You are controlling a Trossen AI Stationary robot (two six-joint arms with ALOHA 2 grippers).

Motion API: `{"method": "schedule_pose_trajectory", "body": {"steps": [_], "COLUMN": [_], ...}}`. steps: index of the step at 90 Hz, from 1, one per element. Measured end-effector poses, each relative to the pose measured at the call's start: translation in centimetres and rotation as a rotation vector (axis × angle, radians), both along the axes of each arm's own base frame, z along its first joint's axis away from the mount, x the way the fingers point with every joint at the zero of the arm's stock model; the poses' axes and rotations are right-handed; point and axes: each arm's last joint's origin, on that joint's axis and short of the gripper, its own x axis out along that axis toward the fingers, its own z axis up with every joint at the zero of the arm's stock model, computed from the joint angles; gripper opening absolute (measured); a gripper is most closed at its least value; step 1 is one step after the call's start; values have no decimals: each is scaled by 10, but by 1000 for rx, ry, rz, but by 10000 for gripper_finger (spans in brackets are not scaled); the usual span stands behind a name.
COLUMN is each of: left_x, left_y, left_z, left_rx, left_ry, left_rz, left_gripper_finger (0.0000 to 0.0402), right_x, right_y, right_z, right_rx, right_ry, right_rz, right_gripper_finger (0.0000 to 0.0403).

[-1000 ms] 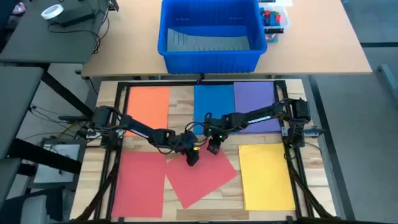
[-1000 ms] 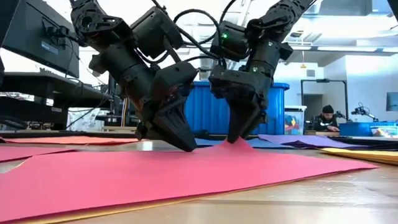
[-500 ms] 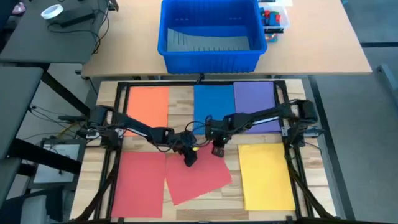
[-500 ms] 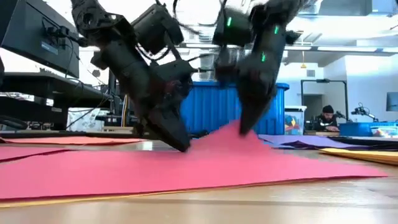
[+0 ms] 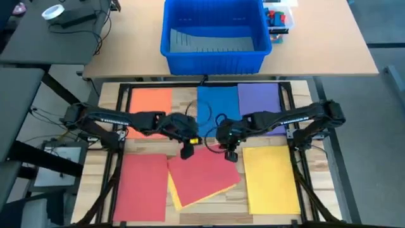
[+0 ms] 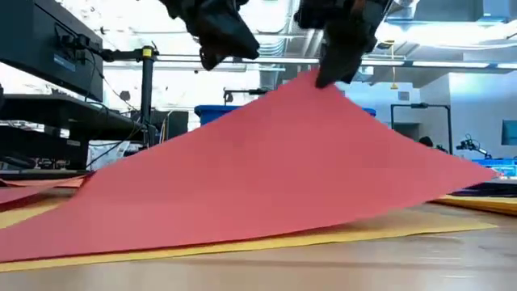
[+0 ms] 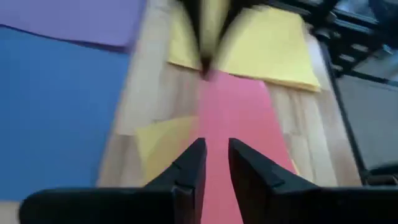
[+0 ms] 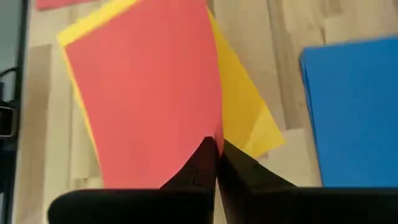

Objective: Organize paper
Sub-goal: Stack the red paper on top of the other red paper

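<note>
At the counter's centre, the right gripper (image 5: 231, 156) pinches the tilted red sheet (image 5: 204, 174) by its two-o'clock corner, limp and light over a yellow sheet (image 5: 175, 195), while the left gripper (image 5: 186, 152) hovers at eleven, jaws slightly parted.

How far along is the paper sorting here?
Done: orange, blue, purple and yellow sheets lie flat and squared. In hand: right gripper pinches the tilted red sheet, lifting its corner off a yellow sheet beneath. Left gripper is open. Left: squaring both.
</note>
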Motion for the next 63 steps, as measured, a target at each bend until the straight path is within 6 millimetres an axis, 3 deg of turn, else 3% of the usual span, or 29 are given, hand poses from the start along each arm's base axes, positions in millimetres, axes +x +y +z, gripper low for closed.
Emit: {"method": "schedule_pose_trajectory", "body": {"steps": [11, 28, 63], "left_x": [1, 10, 31], "left_y": [10, 9, 4], "left_z": [-7, -25, -71], "left_rx": [-47, -143, -120], "left_ry": [44, 111, 227], "left_rz": [-1, -120, -178], "left_gripper_finger": [106, 151, 159], "right_x": [-1, 0, 1], "right_y": [4, 5, 4], "right_z": [0, 0, 2], "right_rx": [-21, -29, -38], "right_ry": [2, -2, -9], "right_rz": [1, -1, -3], "right_gripper_finger": [0, 0, 0]}}
